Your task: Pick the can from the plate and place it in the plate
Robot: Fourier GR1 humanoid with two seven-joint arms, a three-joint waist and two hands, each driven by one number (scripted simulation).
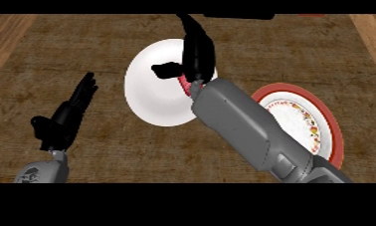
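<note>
Right hand [192, 59] is reaching over the white plate [150, 93], its fingers [197, 46] curling around a red can [187, 84], mostly hidden. Left hand [67, 112] is resting open over the desk [88, 46]. Red-rimmed plate [327, 120] is lying beside the forearm.

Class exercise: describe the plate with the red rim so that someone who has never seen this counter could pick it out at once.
Start from the brown wooden counter and follow the robot's right forearm towards the lower right. The red-rimmed plate lies there, partly hidden under that forearm. Unlike the plain white plate at the centre, it has a broad red rim and a small patterned ring inside.
</note>
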